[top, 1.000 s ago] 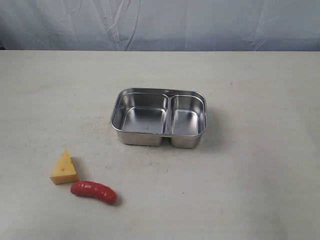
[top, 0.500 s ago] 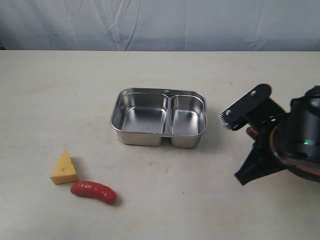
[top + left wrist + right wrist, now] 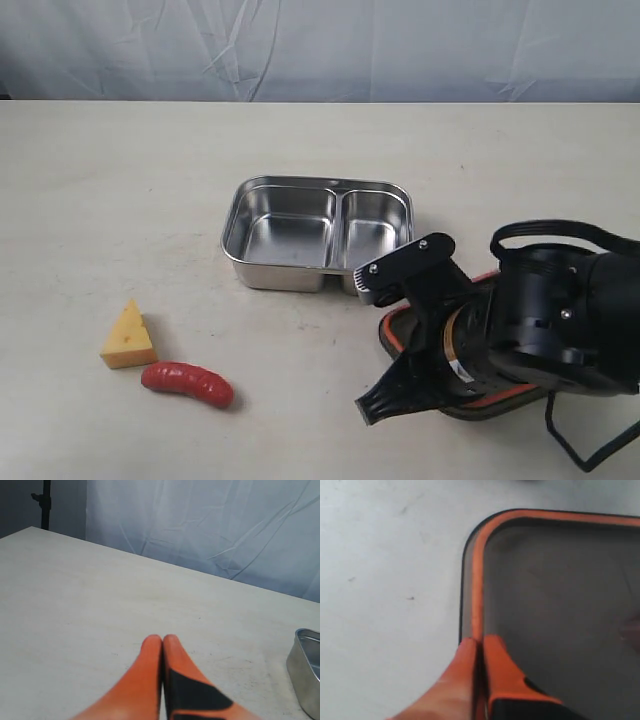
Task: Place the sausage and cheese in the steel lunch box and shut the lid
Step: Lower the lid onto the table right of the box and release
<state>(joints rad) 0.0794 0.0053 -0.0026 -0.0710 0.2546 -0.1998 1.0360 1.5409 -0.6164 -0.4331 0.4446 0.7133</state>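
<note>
Firstly, from the table's left side to its right:

- The cheese [image 3: 129,337], a yellow-orange wedge with a small hole in its side, lies flat toward the near left corner of the table [image 3: 120,180].
- The sausage [image 3: 187,384] is glossy red, slightly curved and round at both ends. It lies just beside the cheese, a little nearer the front edge, and I cannot tell whether the two touch.
- The steel lunch box [image 3: 318,235] sits about mid-table, well off the far edge. It is a shiny tray with rounded corners, the larger compartment on the left and the smaller on the right, both bare.
- The lid [image 3: 388,335] lies low toward the near right corner, just beside the box. It is dark and see-through with an orange rim seal, and is mostly covered by the black right arm [image 3: 540,330].
- The right wrist view shows the right gripper [image 3: 481,642] up close: its orange fingers are pinched together on the lid's rim near a rounded corner. The exterior view hides this grip behind the arm.
- The left wrist view alone shows the left gripper [image 3: 162,640], which the exterior view leaves out. Its orange fingers are pressed together with nothing between them, above bare table, with a corner of the box at the view's edge.
</note>
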